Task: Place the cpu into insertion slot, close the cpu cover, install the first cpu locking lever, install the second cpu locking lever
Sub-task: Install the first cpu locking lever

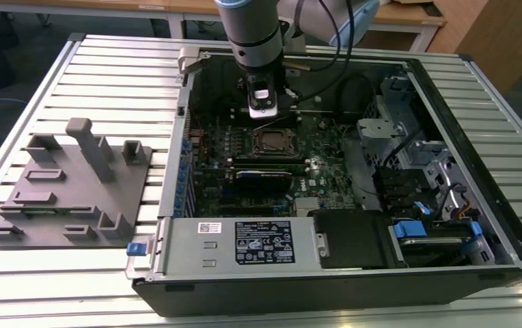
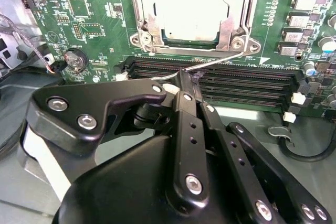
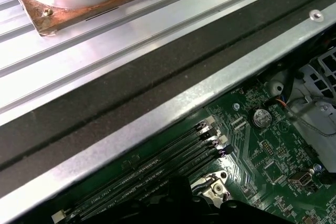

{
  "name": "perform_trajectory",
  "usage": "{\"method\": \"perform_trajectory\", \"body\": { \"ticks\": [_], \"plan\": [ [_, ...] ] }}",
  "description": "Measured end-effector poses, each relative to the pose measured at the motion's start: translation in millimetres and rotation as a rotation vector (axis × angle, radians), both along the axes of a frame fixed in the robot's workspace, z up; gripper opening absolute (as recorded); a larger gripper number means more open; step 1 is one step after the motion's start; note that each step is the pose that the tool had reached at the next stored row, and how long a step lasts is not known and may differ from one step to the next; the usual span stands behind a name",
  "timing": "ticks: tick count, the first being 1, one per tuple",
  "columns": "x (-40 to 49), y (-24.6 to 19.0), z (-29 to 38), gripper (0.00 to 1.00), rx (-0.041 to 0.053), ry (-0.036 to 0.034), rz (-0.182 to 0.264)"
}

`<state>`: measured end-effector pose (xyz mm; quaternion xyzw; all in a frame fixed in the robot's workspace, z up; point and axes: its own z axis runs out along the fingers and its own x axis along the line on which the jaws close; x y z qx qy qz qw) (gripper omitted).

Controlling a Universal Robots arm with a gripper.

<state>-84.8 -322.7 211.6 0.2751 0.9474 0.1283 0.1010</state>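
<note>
Cpu (image 2: 191,6) 1, seated in insertion slot (image 2: 169,40); 1 cpu cover (image 2: 146,17) down; fingers (image 2: 185,100) pinch 1 locking lever (image 2: 215,61)

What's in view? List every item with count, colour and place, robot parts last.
table: one, silver slats, under everything
fixture: one, grey, on the table, exterior view's left
computer case: one, black, open, on the table
power supply: one, silver, inside the case
motherboard: one, green, inside the case
cpu: one, silver, seated mid-motherboard
cpu cover: one, silver, lying flat around the cpu
memory slots: four, black, beside the cpu cover
locking levers: two, silver, beside the cpu cover
arm: one, grey, above the case
gripper: one, black, jaws shut, at one lever's free end
</note>
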Motion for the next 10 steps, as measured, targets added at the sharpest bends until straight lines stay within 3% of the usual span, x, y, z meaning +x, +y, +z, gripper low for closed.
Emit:
{"method": "perform_trajectory", "body": {
  "ticks": [10],
  "plan": [
    [1.0, 0.0, -1.8, 0.1, -0.0013, -0.0002, -0.006]
  ]
}}
